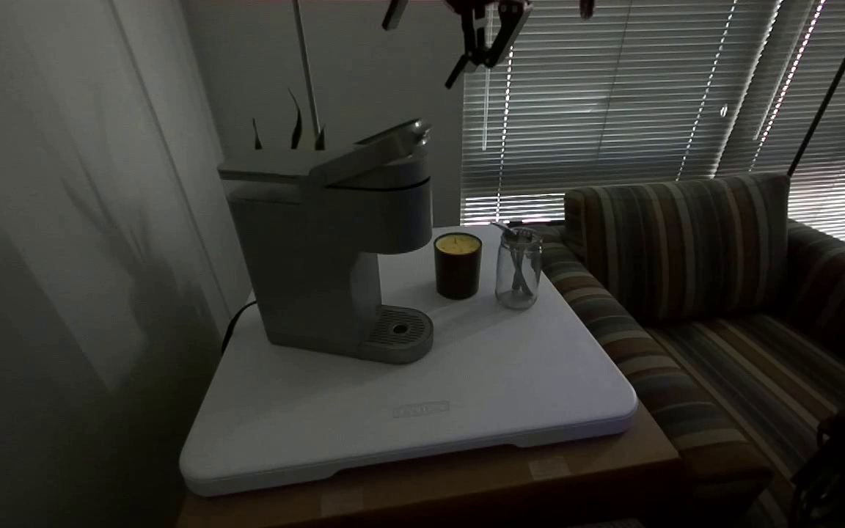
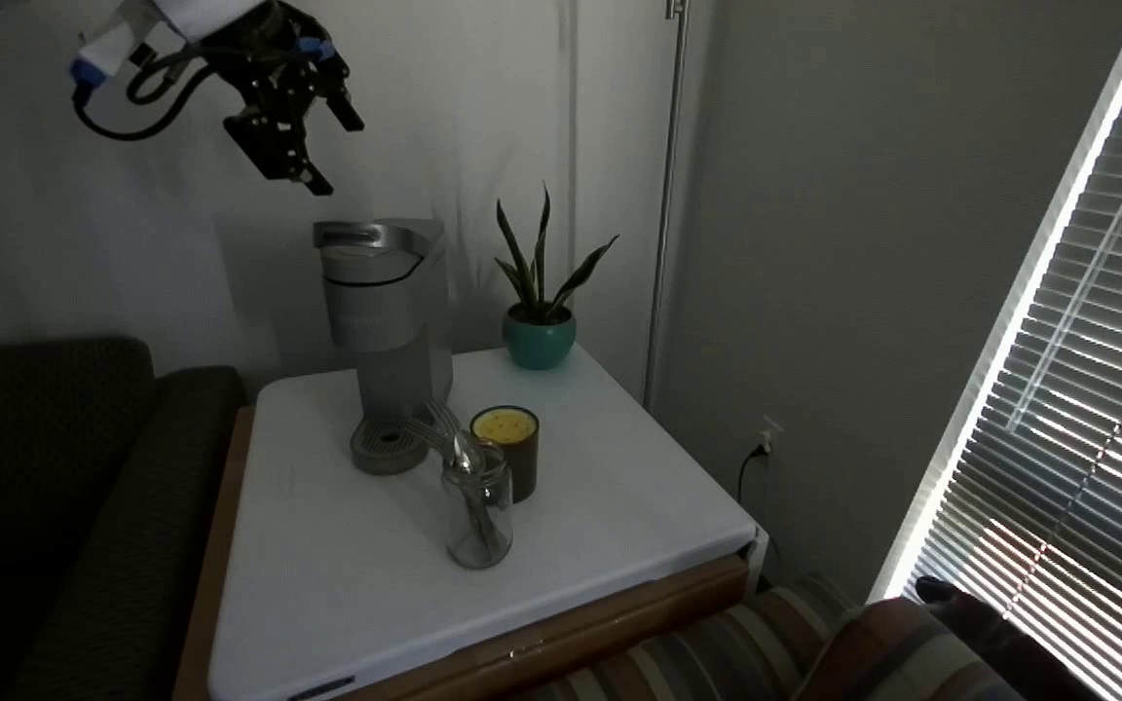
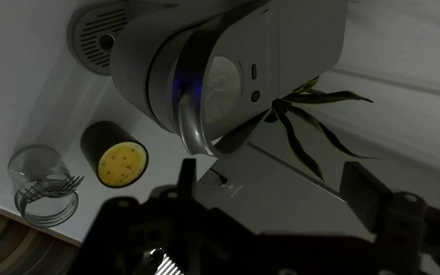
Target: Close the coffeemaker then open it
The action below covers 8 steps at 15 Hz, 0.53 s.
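Observation:
The grey coffeemaker (image 1: 312,257) stands upright on the white table (image 1: 481,381), with its round drip base at the front. In an exterior view its top lid (image 1: 375,152) slants up towards the front handle; I cannot tell whether it is fully shut. The coffeemaker also shows in an exterior view (image 2: 386,316) and in the wrist view (image 3: 258,49), where the lid's silver handle (image 3: 189,110) is near the left finger. My gripper (image 2: 335,151) is open and empty, above the coffeemaker and apart from it. It shows in the wrist view (image 3: 270,168) and, cut off, in an exterior view (image 1: 422,50).
A dark cup-like candle (image 1: 458,265) and a glass jar (image 1: 518,271) with cutlery stand on the table beside the coffeemaker. A plant in a teal pot (image 2: 539,338) stands at the table's back corner. A striped armchair (image 1: 675,249) adjoins the table. Walls stand close behind.

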Each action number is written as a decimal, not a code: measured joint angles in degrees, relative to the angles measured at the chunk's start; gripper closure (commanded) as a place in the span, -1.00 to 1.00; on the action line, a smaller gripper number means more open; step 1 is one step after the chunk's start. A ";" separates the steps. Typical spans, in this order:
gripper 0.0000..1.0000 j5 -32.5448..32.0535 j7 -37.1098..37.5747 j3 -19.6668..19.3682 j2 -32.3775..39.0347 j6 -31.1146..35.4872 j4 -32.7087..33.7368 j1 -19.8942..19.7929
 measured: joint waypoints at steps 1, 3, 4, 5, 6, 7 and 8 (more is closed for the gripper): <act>-0.17 0.55 0.00 -0.14 0.79 1.22 0.01 -0.06; 0.11 2.47 0.01 -0.17 2.60 3.57 0.00 -0.16; 0.24 3.49 0.01 -0.11 3.53 4.57 0.01 -0.16; 0.39 4.41 0.01 0.00 4.38 5.42 0.03 -0.16; 0.52 5.18 0.00 0.13 5.09 6.01 0.08 -0.16; 0.66 5.87 0.00 0.25 5.69 6.54 0.16 -0.16; 0.80 6.42 0.00 0.29 6.01 7.04 0.16 -0.16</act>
